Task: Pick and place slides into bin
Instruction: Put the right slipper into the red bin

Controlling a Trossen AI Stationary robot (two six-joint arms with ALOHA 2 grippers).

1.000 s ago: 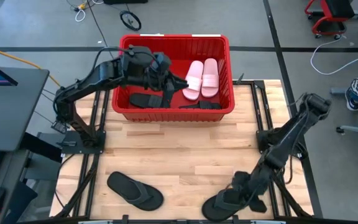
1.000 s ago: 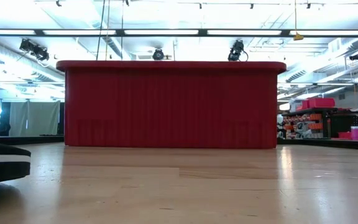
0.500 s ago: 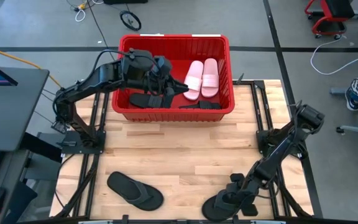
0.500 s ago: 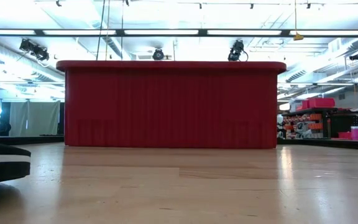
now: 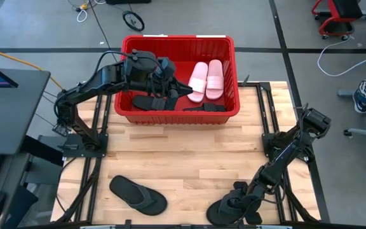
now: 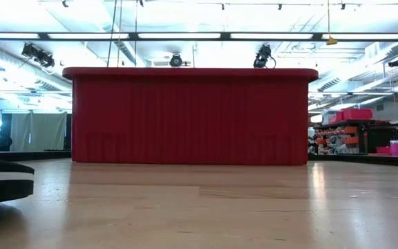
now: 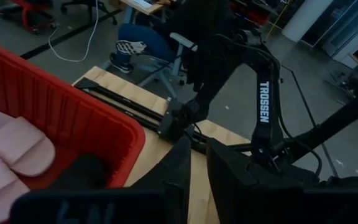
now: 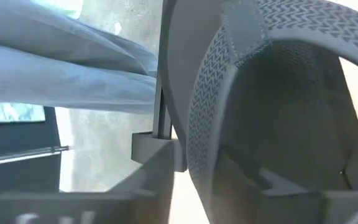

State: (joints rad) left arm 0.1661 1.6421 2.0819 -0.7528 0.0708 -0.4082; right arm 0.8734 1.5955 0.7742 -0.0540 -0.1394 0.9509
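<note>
Pink slides (image 5: 206, 80) and black slides (image 5: 150, 102) lie in the red bin (image 5: 178, 116) at the bench's (image 5: 189, 159) far edge. One flip-flop (image 5: 137, 194) lies front-left; right pincer (image 5: 239, 205) low at the other flip-flop (image 8: 272, 118), grip unclear. Left pincer (image 5: 182, 91) over the bin, fingers (image 7: 180, 163) nearly together, holding nothing.

The bin (image 5: 179, 116) sits at the tabletop's (image 5: 183, 152) twelve o'clock, holding two single-strap slides (image 5: 206, 80) at its right. Two flip-flops (image 5: 138, 194) lie at six o'clock, side by side.
</note>
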